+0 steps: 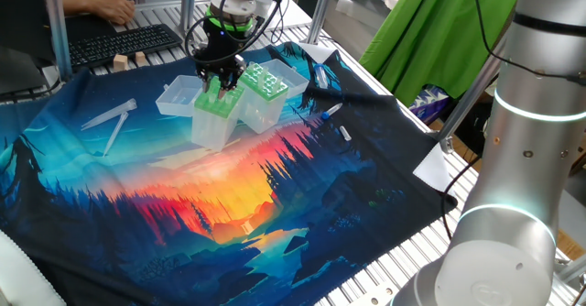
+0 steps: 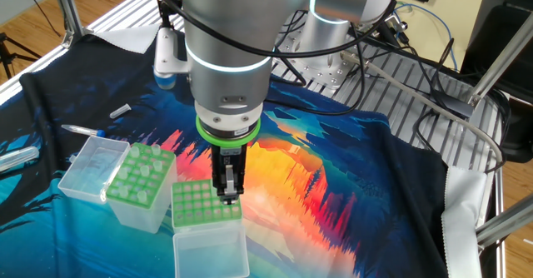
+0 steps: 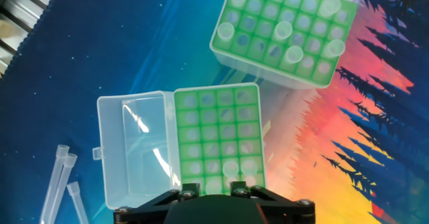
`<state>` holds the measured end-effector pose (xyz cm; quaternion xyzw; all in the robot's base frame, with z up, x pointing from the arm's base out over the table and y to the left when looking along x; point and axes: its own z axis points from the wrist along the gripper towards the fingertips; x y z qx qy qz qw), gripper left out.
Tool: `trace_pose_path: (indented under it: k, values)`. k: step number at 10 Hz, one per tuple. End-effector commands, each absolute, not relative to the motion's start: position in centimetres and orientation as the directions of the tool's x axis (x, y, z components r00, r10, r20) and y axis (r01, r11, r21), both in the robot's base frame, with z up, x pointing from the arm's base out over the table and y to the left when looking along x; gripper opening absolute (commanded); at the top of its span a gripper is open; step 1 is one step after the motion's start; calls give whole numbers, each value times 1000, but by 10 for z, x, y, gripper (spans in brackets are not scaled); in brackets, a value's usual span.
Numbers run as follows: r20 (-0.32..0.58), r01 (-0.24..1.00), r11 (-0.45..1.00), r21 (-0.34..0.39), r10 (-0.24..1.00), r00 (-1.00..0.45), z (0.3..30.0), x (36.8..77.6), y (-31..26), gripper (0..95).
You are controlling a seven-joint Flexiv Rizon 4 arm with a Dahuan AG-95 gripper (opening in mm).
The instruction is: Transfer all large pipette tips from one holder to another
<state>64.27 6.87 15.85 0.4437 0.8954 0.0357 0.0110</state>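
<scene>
My gripper [image 3: 214,187] hangs low over the plain light-green holder [image 3: 218,127], at its near row. Its fingers [image 3: 191,186] stand either side of the round top of one large pipette tip [image 3: 215,182] seated there and close on it. A few more tips fill holes in that near row [image 3: 232,168]. From the sides the gripper [image 2: 229,193] [image 1: 220,79] reaches down to this holder's top plate [image 2: 200,201] [image 1: 212,112]. The darker dotted-top holder [image 3: 278,33] [image 2: 143,178] [image 1: 265,81] stands beside it with several tips upright in it.
Both holders' clear lids lie open flat [image 3: 134,147] [image 2: 87,166]. Loose clear tubes [image 3: 59,180] [image 1: 110,118] lie on the printed cloth beside them. A small vial [image 1: 341,134] lies to the right. A keyboard [image 1: 119,42] and someone's hand sit beyond the cloth.
</scene>
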Motion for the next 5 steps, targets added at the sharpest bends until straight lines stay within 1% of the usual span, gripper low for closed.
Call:
trace_pose_path:
  k: [1,5]
  values:
    - [10,795,602,74,796,-605,158,643,69,380]
    - [5,793,604,79,795,-606,153,645,70,380]
